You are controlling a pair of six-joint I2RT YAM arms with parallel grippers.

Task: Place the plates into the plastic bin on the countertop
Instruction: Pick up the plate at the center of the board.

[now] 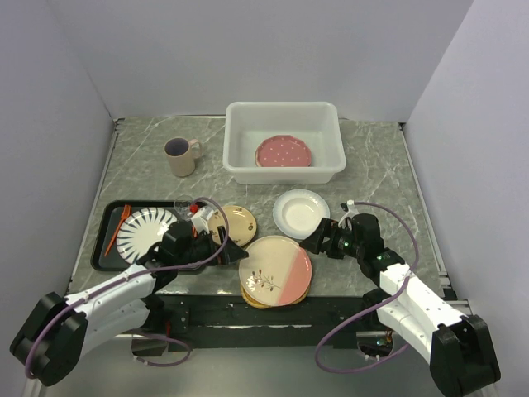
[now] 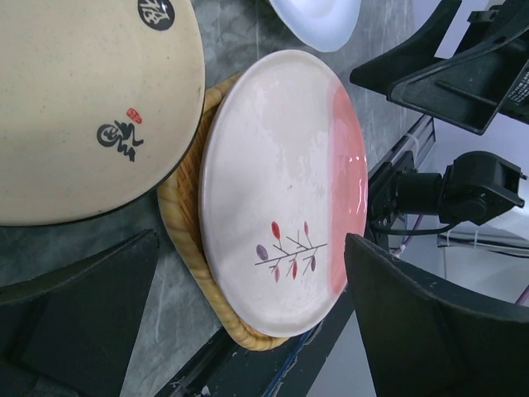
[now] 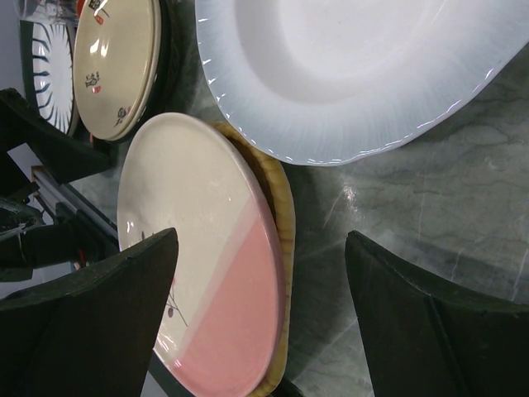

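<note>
Though glossy — cream-and-pink plate, thin sprig motif

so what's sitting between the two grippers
The cream-and-pink plate, stacked on a tan plate, lies between the left gripper and right gripper; the top view shows it.

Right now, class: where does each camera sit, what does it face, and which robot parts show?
Top external: above and behind the robot, looking down on countertop, plastic bin, left arm and right arm.
Left wrist: on the left arm, facing the cream-and-pink plate past the left gripper, fingers open.
Right wrist: on the right arm, facing that plate and the white plate; right gripper open.
Shared: both wrist views show the cream-and-pink plate.
</note>
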